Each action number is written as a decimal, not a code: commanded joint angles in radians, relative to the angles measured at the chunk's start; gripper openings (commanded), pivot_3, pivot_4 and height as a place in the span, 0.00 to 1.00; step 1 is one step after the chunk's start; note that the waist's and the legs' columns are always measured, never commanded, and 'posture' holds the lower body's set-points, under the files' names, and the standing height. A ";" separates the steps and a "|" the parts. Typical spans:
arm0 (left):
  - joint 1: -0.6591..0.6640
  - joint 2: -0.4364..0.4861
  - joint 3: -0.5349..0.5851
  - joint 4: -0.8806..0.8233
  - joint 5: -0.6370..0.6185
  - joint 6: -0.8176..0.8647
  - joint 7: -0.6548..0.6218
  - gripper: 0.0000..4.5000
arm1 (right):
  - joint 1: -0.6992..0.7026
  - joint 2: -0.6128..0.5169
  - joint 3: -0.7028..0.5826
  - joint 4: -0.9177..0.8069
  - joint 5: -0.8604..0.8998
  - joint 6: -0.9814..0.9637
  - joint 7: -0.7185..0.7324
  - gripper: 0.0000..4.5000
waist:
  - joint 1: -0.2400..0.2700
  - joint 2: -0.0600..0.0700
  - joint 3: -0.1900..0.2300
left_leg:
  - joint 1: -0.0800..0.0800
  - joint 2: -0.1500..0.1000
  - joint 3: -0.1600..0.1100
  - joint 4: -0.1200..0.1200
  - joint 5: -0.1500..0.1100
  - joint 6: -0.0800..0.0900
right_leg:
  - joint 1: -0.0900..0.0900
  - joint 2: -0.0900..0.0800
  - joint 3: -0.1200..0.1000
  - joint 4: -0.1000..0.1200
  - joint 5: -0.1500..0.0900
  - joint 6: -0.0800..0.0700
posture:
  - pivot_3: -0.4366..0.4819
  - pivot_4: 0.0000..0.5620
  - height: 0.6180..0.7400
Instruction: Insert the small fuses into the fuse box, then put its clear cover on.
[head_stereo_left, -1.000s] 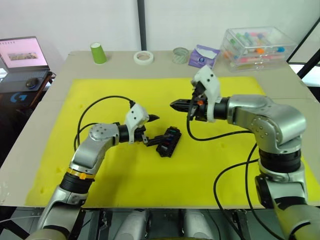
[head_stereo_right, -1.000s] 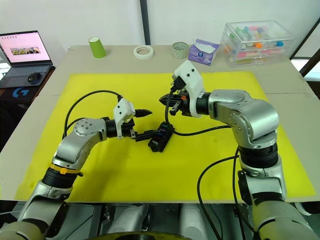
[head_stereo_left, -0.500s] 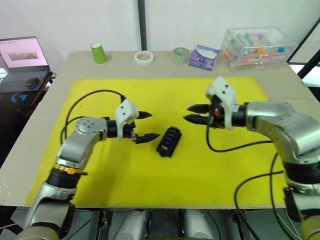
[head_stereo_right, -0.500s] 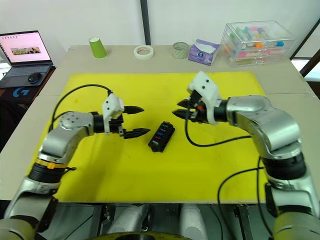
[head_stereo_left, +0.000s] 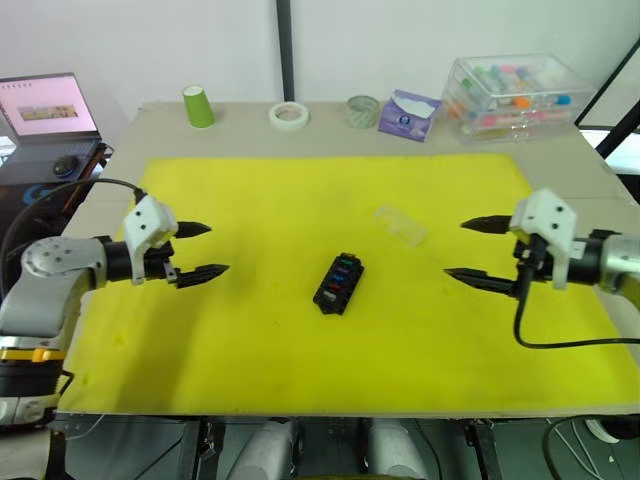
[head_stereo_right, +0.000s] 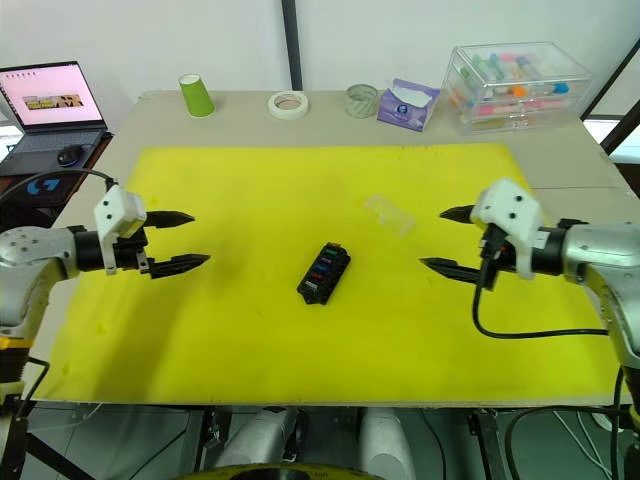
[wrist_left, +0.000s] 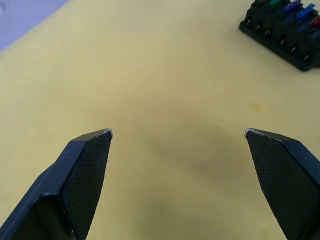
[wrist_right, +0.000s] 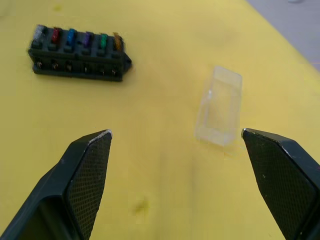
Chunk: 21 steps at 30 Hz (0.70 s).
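The black fuse box (head_stereo_left: 338, 283) lies in the middle of the yellow mat (head_stereo_left: 250, 340). Its small fuses (wrist_right: 77, 37) sit in a row in its slots: grey, red, blue, purple, green and brown. The clear cover (head_stereo_left: 400, 224) lies on the mat a little beyond and to the right of the box, apart from it. My left gripper (head_stereo_left: 218, 249) hovers open and empty well to the left of the box. My right gripper (head_stereo_left: 455, 248) is open and empty to the right, with the cover (wrist_right: 220, 106) and box (wrist_right: 77, 52) ahead of it.
Along the table's far edge stand a green cup (head_stereo_left: 197, 105), a tape roll (head_stereo_left: 288, 114), a second roll (head_stereo_left: 362, 110), a tissue pack (head_stereo_left: 408, 112) and a large clear bin (head_stereo_left: 515, 93) of coloured tubes. A laptop (head_stereo_left: 48, 108) sits off the table's left.
Both arms have drawn back outward from the fuse box, left arm to the left and right arm to the right. The right gripper has opened. The clear cover has come into view on the mat.
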 joint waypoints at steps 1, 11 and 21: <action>-0.007 -0.009 0.035 -0.032 -0.023 -0.034 0.016 1.00 | -0.008 0.007 -0.033 0.017 -0.010 -0.041 -0.022 0.98 | 0.001 0.000 0.000 | 0.000 0.000 0.000 0.000 0.000 0.000 | 0.000 0.000 0.000 0.000 0.000 0.000 | 0.48 0.27 1.00; -0.142 -0.115 -0.007 -0.258 -0.217 0.149 0.079 1.00 | -0.014 0.155 0.014 0.066 -0.100 -0.127 -0.210 0.98 | 0.013 -0.001 0.001 | 0.000 0.000 0.000 0.001 0.000 0.000 | 0.000 0.000 0.001 0.001 0.000 0.000 | 0.48 0.27 1.00; -0.268 -0.190 -0.148 -0.307 -0.203 0.140 0.061 1.00 | -0.137 0.333 0.099 0.238 -0.109 -0.217 -0.258 0.98 | 0.004 0.000 0.001 | 0.001 0.000 0.001 0.000 0.000 0.000 | 0.000 0.001 0.001 0.001 0.000 0.000 | 0.48 0.27 1.00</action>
